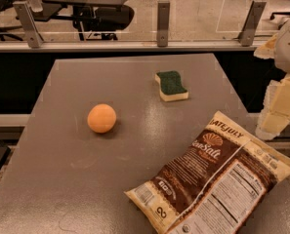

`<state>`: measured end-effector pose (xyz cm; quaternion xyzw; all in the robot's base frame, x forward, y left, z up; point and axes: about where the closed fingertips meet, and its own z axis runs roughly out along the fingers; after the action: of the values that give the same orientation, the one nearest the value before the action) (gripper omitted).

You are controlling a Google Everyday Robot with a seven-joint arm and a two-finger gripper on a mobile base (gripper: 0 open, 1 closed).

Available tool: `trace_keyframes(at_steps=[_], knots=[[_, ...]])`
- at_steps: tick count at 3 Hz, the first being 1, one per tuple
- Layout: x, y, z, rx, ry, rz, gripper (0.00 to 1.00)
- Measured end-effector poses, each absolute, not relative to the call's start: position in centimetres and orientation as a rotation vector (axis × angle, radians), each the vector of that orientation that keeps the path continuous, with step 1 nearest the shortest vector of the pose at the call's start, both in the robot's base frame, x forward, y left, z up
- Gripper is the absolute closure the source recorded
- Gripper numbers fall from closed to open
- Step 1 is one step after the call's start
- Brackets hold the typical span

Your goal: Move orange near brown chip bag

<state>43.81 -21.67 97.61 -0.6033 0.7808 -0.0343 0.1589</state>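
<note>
At the right edge we see the cream-coloured gripper (280, 104), seemingly just beyond the grey tabletop (61, 179). We cannot tell how wide it stands, and we see nothing in its hold. The large, crinkly brown-and-cream chip bag (217, 179) lies flat below it, its long axis running from lower left to upper right. The small round orange (101, 118) sits well left of the gripper, apart from the chip bag and the green-and-yellow sponge (171, 85).

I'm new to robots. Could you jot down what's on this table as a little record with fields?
surface: grey table
orange: left of centre, touched by nothing
brown chip bag: lying flat, front right, apart from the orange
sponge: green-topped, toward the back, right of the orange
gripper: right edge of view, far from the orange
task: orange not yet moved near brown chip bag
</note>
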Motion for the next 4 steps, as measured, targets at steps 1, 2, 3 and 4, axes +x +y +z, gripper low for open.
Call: trace_keyframes(at_steps=[1, 2, 3, 4], knots=[[43.8, -21.6, 97.7, -1.724, 2.230, -0.099, 0.00], [45.2, -18.8, 98.2, -1.743, 2.159, -0.038, 0.00], [47.3, -13.5, 98.3, -1.790, 2.031, 0.060, 0.00], [48.8, -5.7, 97.6, -1.888, 1.869, 0.180, 0.00]])
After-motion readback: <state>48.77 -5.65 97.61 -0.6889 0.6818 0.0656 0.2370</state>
